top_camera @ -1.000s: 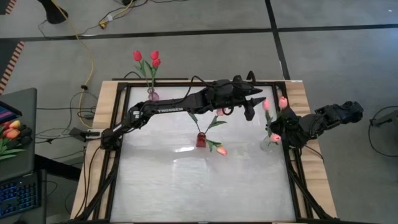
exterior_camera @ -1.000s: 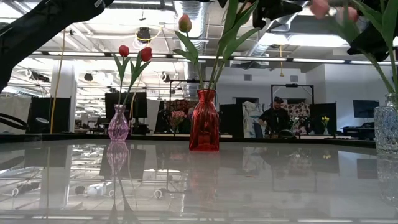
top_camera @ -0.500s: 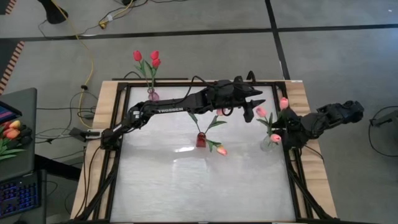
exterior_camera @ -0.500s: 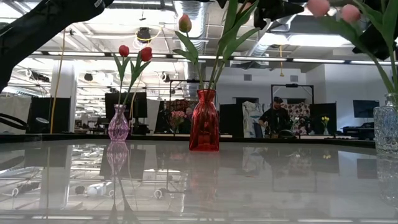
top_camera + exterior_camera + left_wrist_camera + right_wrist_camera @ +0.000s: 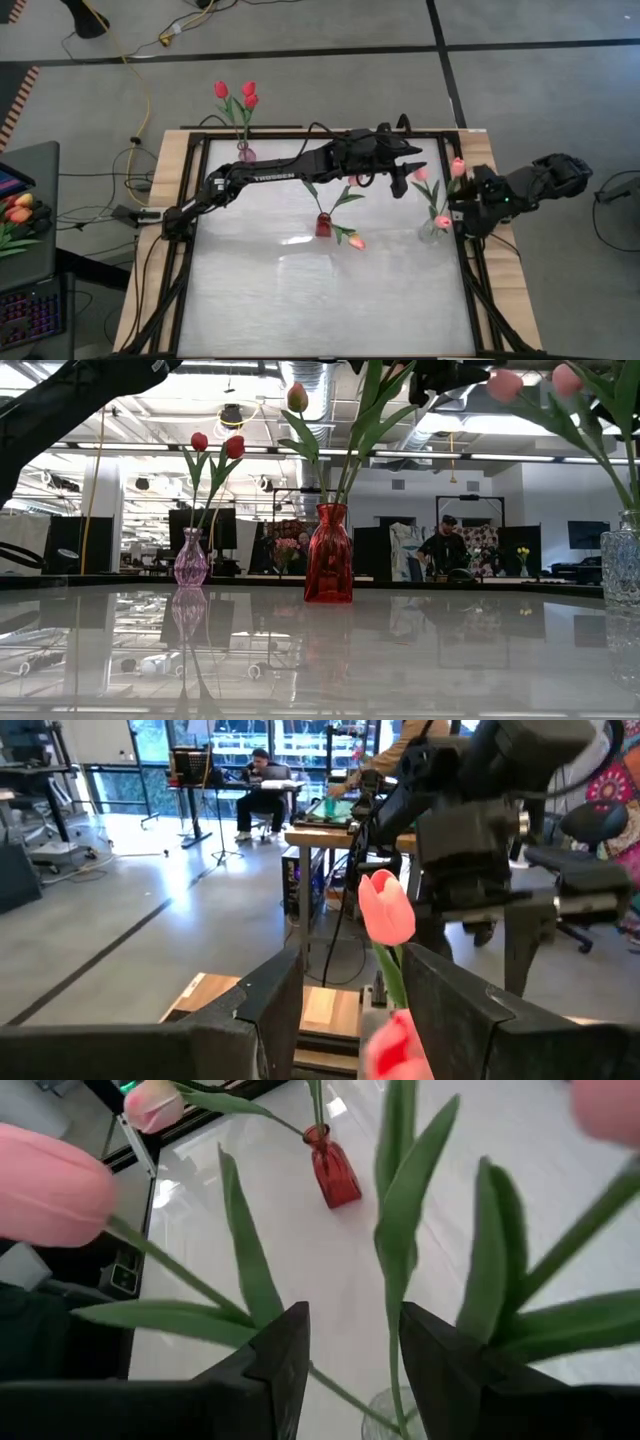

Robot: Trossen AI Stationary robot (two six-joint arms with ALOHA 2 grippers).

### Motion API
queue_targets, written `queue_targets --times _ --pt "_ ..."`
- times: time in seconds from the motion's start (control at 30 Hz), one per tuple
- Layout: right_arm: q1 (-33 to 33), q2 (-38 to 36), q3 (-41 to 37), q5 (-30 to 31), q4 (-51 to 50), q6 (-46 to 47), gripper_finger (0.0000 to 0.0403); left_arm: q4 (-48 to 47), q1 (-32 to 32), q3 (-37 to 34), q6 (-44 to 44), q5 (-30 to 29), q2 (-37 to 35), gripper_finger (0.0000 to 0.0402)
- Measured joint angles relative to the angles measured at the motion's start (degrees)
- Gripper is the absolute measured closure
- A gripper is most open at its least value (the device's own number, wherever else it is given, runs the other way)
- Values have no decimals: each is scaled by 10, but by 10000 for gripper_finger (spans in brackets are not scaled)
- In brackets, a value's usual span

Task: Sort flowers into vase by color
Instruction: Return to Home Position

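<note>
Flowers stand in three vases on my surface (image 5: 320,300). Three red tulips (image 5: 248,89) rise from the small purple vase (image 5: 245,153) at the far left corner. Orange-pink tulips (image 5: 356,242) lean out of the red vase (image 5: 323,224) near the middle. Three pink tulips (image 5: 442,221) spread from the transparent vase (image 5: 428,234) at the right edge, their heads fanned well apart.

My left arm (image 5: 270,177) reaches across the far half of the surface. My left jaws hang high in the air between the red vase and the transparent vase, holding nothing. They stand wide: in the left wrist view my fingers (image 5: 268,1010) are well apart, and one of the pink tulips shows beyond the gap, untouched.

My right arm (image 5: 530,185) is folded off the right edge. My right jaws sit just beside the transparent vase, higher than its mouth, in among the pink tulips' leaves. They too are parted and grip nothing. In the right wrist view a green leaf (image 5: 400,1210) rises through the gap without being pinched, and the vase's glass rim (image 5: 385,1420) shows close by.
</note>
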Motion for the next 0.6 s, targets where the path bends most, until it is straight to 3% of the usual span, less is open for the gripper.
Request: queue_targets --times 0.23,0.6 --pt "0 0 51 -5 -13 -10 223 -26 0 8 27 0 -31 242" --pt "0 0 133 1 0 -16 223 -202 0 6 34 -1 -138 242"
